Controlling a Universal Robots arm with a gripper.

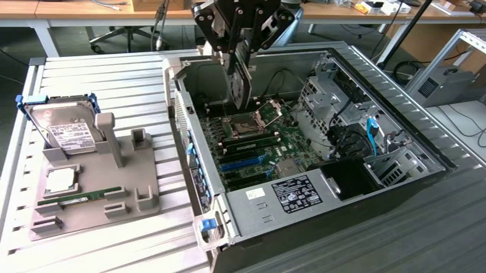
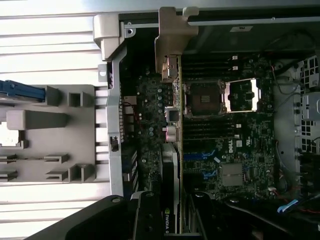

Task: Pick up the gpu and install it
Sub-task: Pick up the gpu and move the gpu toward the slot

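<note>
Jaws clamp the gpu (image 1: 241, 77), long axis roughly level, on edge over the motherboard (image 1: 254, 149).

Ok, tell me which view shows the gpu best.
The exterior view: the gpu hangs upright from the gripper, shut on its top edge, above the open computer case. The wrist view looks along the gpu edge-on, showing its black cooler edge and part of a label.

We take this for a robotics lab or workshop. A pincer (image 1: 239, 50) holds a gpu (image 1: 241, 85) over an open computer case (image 1: 258, 222) on a slatted metal surface (image 1: 114, 74), beside a grey parts holder (image 1: 144, 187). Behind stand wooden desks (image 1: 68, 8), an office chair (image 1: 125, 34), an aluminium frame (image 1: 465, 45) and floor cables (image 1: 463, 122).
</note>
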